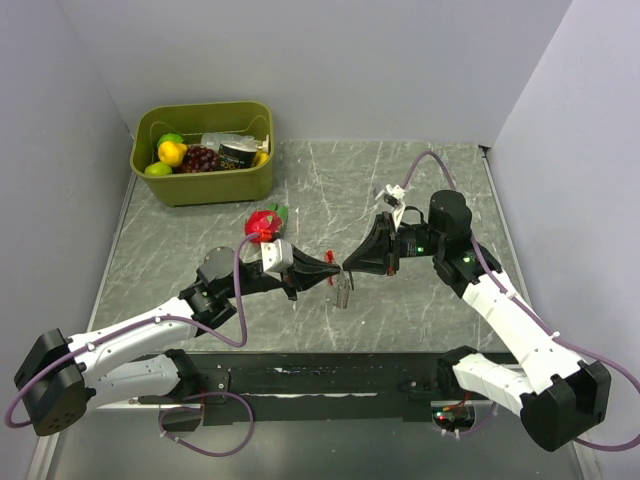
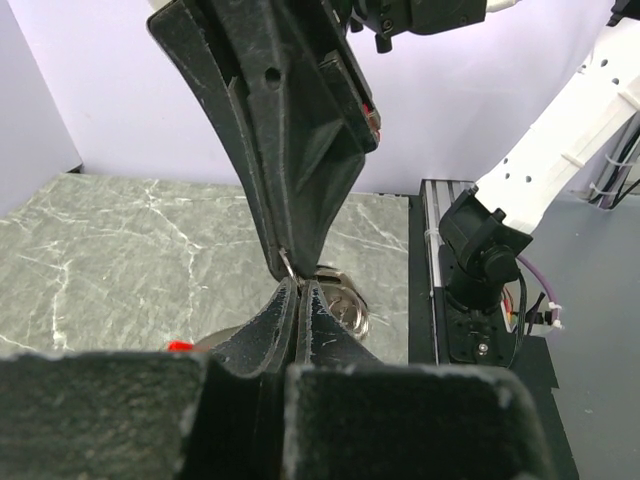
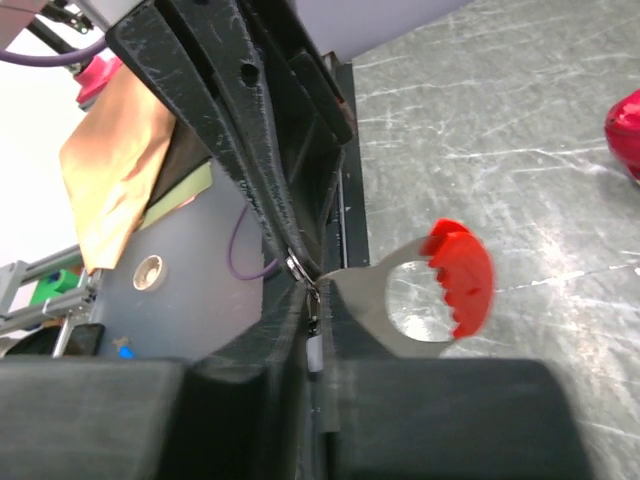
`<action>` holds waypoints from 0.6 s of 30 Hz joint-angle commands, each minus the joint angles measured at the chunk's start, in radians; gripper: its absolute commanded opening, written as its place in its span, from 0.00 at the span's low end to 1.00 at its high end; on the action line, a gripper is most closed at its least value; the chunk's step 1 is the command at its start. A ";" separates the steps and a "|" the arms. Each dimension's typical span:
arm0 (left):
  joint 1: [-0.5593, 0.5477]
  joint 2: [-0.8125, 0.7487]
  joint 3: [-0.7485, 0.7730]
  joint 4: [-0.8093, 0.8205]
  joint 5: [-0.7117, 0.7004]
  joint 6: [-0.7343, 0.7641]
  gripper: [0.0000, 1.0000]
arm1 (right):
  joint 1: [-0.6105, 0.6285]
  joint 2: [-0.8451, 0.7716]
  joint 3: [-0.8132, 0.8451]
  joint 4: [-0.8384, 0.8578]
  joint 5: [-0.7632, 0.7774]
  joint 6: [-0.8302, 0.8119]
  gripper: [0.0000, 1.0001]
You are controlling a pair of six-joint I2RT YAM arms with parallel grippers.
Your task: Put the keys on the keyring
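My left gripper [image 1: 333,271] and right gripper [image 1: 347,267] meet tip to tip above the table's middle, both shut. A small silvery ring of the keyring [image 3: 300,265] sits pinched where the tips meet, and it also shows in the left wrist view [image 2: 285,263]. The keyring's flat silver fob with its curved red part [image 3: 455,275] sticks out sideways from the right gripper's tips. A thin chain piece lies between the right fingers [image 3: 280,340]. Silvery keys [image 1: 343,291] hang just below the junction and show behind the left fingers [image 2: 325,320] as round metal [image 2: 347,300].
A red strawberry toy [image 1: 264,222] lies on the marble table [image 1: 420,190] just behind the left arm. A green bin [image 1: 203,180] with fruit and a can stands at the back left. Grey walls close in both sides.
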 commanded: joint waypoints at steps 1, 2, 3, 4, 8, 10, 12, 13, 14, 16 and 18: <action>-0.005 -0.013 0.056 0.073 0.026 -0.006 0.01 | -0.004 0.007 0.012 0.043 0.039 0.038 0.03; -0.003 -0.014 0.054 0.072 0.023 -0.004 0.01 | -0.004 0.008 0.012 0.045 0.038 0.038 0.00; -0.003 -0.017 0.052 0.069 0.023 -0.003 0.01 | -0.005 0.008 0.010 0.049 0.038 0.039 0.00; -0.003 -0.020 0.052 0.064 0.021 0.002 0.01 | -0.005 0.010 0.010 0.049 0.038 0.038 0.00; -0.003 -0.020 0.054 0.044 0.021 0.011 0.01 | -0.005 -0.001 0.016 0.051 0.036 0.029 0.00; -0.003 -0.022 0.057 0.031 0.015 0.011 0.01 | -0.004 -0.003 0.026 0.032 0.036 0.019 0.00; -0.003 -0.024 0.063 0.017 -0.005 0.013 0.03 | -0.004 -0.003 0.035 0.017 0.036 0.002 0.00; -0.005 -0.028 0.066 -0.006 -0.014 0.017 0.05 | -0.004 -0.004 0.045 -0.007 0.038 -0.005 0.00; -0.005 -0.031 0.069 -0.017 -0.017 0.022 0.16 | -0.005 -0.004 0.052 -0.024 0.044 -0.030 0.00; -0.005 -0.042 0.083 -0.064 -0.040 0.040 0.32 | -0.004 0.002 0.076 -0.090 0.052 -0.062 0.00; 0.000 -0.047 0.107 -0.110 -0.054 0.060 0.37 | -0.005 0.005 0.095 -0.139 0.064 -0.111 0.00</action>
